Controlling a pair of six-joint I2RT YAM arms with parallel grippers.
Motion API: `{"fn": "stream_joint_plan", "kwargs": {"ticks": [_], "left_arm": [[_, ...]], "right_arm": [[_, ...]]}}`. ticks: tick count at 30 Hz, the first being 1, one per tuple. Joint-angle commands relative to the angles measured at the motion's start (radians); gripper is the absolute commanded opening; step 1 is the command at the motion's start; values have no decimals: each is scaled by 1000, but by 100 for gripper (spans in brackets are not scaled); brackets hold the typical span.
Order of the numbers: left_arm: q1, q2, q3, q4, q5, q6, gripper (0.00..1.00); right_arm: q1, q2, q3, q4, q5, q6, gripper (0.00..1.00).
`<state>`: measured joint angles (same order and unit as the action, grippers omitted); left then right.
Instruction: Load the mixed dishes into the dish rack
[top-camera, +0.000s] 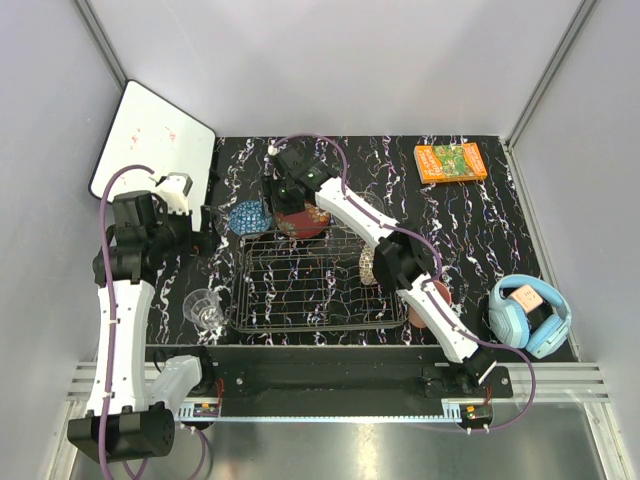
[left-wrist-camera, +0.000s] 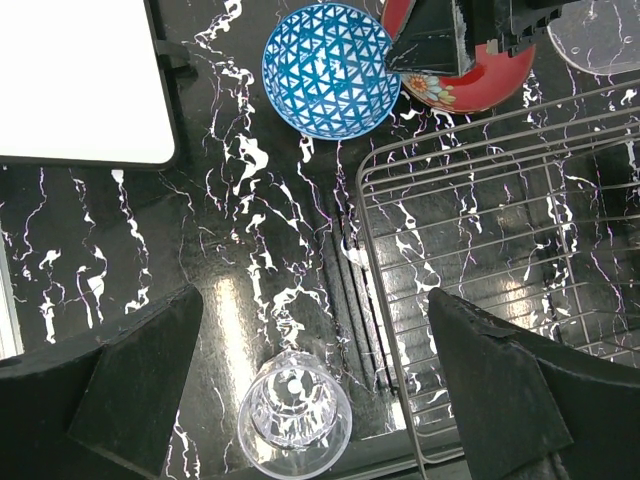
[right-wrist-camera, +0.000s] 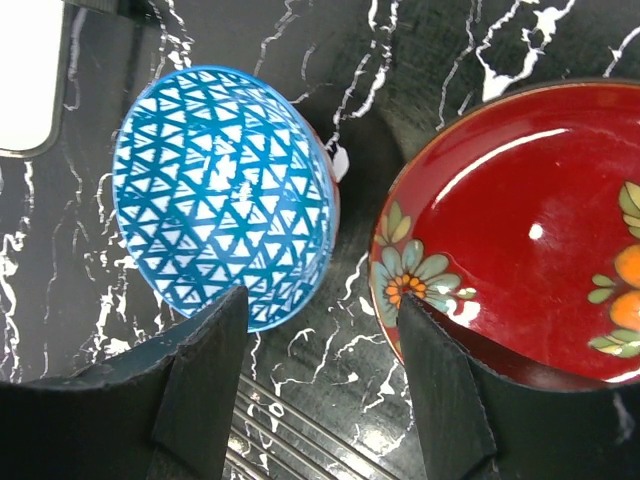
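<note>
The wire dish rack (top-camera: 300, 300) lies mid-table, also in the left wrist view (left-wrist-camera: 480, 230). Behind its far left corner sit the blue patterned bowl (top-camera: 249, 217) (left-wrist-camera: 330, 70) (right-wrist-camera: 222, 195) and the red gold-patterned dish (top-camera: 303, 222) (left-wrist-camera: 470, 85) (right-wrist-camera: 540, 240). My right gripper (top-camera: 283, 195) (right-wrist-camera: 320, 330) is open and empty above the gap between them. The clear glass cup (top-camera: 205, 308) (left-wrist-camera: 295, 423) stands left of the rack. My left gripper (top-camera: 205, 232) (left-wrist-camera: 315, 300) is open, high above it. The beige-brown bowl (top-camera: 368, 266) and salmon-pink cup (top-camera: 442, 293) are partly hidden by the right arm. A clear glass bowl (left-wrist-camera: 600, 35) sits beside the red dish.
A white board (top-camera: 155, 140) leans at the back left. An orange book (top-camera: 451, 162) lies at the back right. Blue headphones (top-camera: 530, 315) lie at the right front. Grey walls close in three sides.
</note>
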<state>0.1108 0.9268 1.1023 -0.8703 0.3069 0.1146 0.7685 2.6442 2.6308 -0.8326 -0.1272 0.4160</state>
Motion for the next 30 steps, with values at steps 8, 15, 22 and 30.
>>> {"fn": "stream_joint_plan", "kwargs": {"ticks": [8,15,22,30], "left_arm": [[3,14,-9,57,41,2,99],[6,9,-10,59,54,10,99],[4,12,-7,63,51,10,99],[4,14,-12,68,47,13,99]], "right_arm": [[0,45,11,78,-81,4,66],[2,60,-6,104,-124,32,59],[5,83,-3,116,-135,44,48],[14,85,-5,122,-132,43,31]]}}
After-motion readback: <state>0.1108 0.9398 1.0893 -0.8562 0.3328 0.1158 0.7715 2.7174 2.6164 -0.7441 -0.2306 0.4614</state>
